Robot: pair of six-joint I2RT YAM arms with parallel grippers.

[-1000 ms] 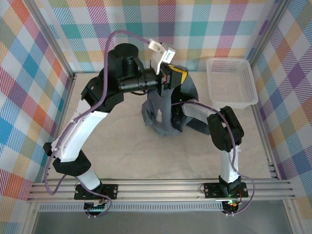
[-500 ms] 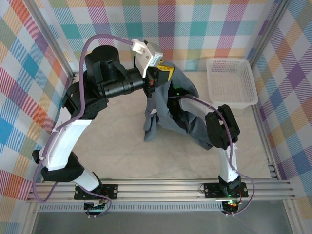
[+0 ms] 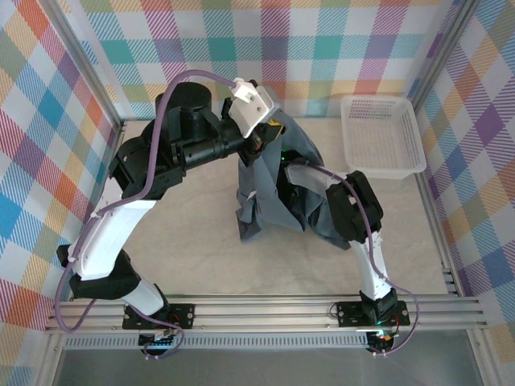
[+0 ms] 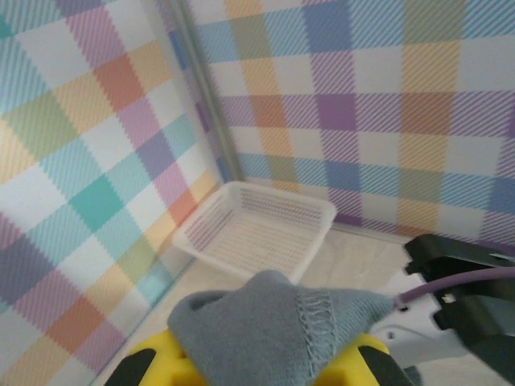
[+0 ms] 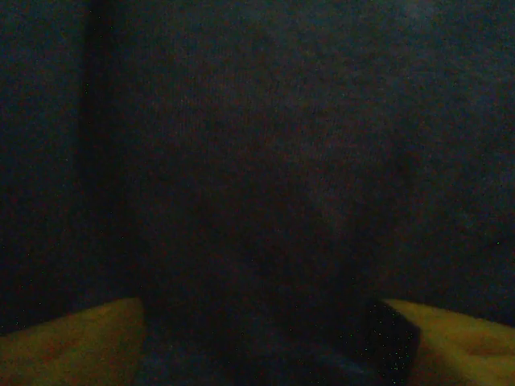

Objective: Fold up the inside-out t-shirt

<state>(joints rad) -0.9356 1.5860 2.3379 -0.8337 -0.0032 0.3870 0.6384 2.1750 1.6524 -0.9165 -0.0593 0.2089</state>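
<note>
One second on, the left hand (image 4: 257, 362), clamped on the t-shirt (image 3: 265, 201), has hoisted it longer; the right hand (image 5: 257, 342) lies buried underneath, grip unreadable: still straightening, no fold.

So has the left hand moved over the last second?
Yes. In the top view the left hand, shut on the t-shirt, has shifted left, away from the white basket.

We see pastel plaid walls (image 3: 338, 40) on three sides, metal posts (image 3: 88, 72) at the corners and a beige tabletop (image 3: 193, 241); the light seems even.
</note>
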